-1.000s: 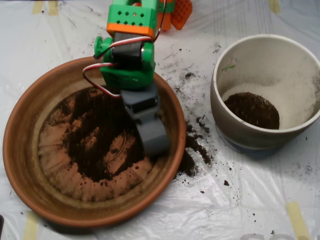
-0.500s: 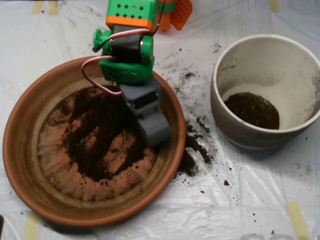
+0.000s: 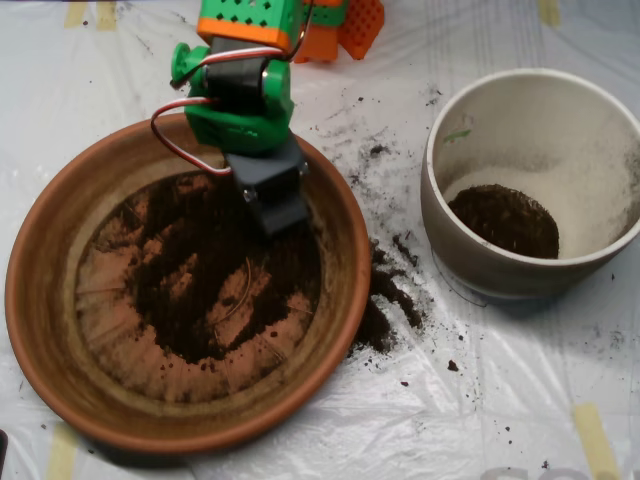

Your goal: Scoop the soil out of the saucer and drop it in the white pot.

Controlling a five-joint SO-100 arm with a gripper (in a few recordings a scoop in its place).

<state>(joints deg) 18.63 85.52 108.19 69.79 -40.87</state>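
The terracotta saucer [image 3: 40, 300] lies at the left of the overhead view. Dark crumbly soil [image 3: 200, 270] covers much of its ridged base in patches, with orange clay showing between them. The grey scoop [image 3: 279, 208] hangs over the saucer's upper right part, just above or on the soil, at the end of the green arm [image 3: 240, 110]. The white pot [image 3: 470, 270] stands at the right, apart from the scoop. A mound of soil [image 3: 505, 220] rests at its bottom.
Spilled soil [image 3: 385, 300] lies on the white plastic sheet between saucer and pot, with finer crumbs scattered above it. The arm's orange and green base [image 3: 330, 25] sits at the top edge. Tape strips [image 3: 595, 440] hold down the sheet's corners.
The scoop has drawn back up and to the left, from the saucer's right inner wall to its upper part. The arm has shifted left with it. Soil shows where the scoop had been.
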